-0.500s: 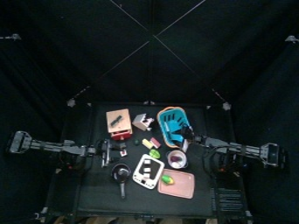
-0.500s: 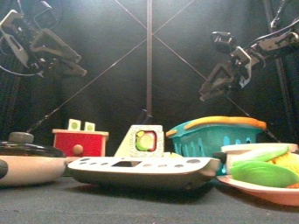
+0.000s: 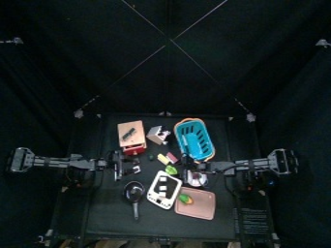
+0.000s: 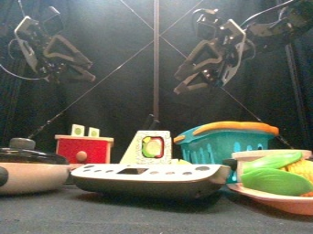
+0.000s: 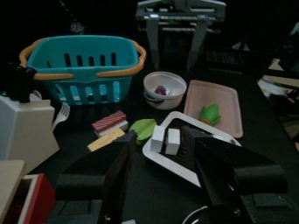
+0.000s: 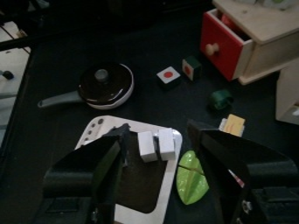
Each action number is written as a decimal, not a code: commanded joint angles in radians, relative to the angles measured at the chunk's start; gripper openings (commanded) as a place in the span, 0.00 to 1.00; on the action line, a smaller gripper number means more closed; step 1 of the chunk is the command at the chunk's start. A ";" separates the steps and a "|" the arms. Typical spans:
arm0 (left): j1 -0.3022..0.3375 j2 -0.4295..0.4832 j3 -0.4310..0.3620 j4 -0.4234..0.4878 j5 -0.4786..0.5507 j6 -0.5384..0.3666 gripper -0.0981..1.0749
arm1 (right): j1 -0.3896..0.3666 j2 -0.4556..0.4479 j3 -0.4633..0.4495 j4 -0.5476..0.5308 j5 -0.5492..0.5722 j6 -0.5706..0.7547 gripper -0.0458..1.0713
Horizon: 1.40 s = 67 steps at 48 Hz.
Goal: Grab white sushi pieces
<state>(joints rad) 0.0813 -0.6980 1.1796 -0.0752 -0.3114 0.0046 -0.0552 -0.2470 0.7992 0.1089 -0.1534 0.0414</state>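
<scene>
Top view: white sushi pieces (image 3: 167, 185) on the white tray (image 3: 161, 191) near the table's front, between pan (image 3: 135, 194) and pink plate (image 3: 198, 203); right arm reaching in beside the tray, left arm back at the left side.
Front view: right gripper (image 4: 206, 64) hanging high in front of the teal basket (image 4: 230, 140); left gripper (image 4: 49, 57) raised too, its jaws not readable here.
Left wrist view: left gripper (image 5: 176, 162) spread wide; sushi (image 5: 170, 138) just ahead on the tray (image 5: 187, 166).
Right wrist view: right gripper (image 6: 170, 162) wide open, sushi (image 6: 156, 143) centred between the jaws.
Advice: descend straight, straddle one piece, avoid the green leaf (image 6: 191, 174), close gently.
</scene>
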 commanded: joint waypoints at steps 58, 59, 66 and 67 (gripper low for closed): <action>0.037 0.000 -0.012 0.018 -0.009 0.005 0.80 | 0.018 0.344 -0.291 -0.086 0.265 -0.002 0.96; 0.037 0.000 -0.012 0.017 -0.008 0.005 0.80 | 0.018 0.344 -0.291 -0.086 0.267 -0.002 0.96; 0.037 0.000 -0.011 0.017 -0.008 0.005 0.80 | 0.017 0.351 -0.293 -0.086 0.273 -0.002 0.96; 0.037 0.000 -0.011 0.017 -0.009 0.005 0.80 | 0.017 0.353 -0.293 -0.086 0.273 -0.002 0.96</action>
<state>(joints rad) 0.1166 -0.6980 1.1796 -0.0583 -0.3099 0.0092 -0.0368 0.1212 0.5308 0.0230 0.1227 0.0399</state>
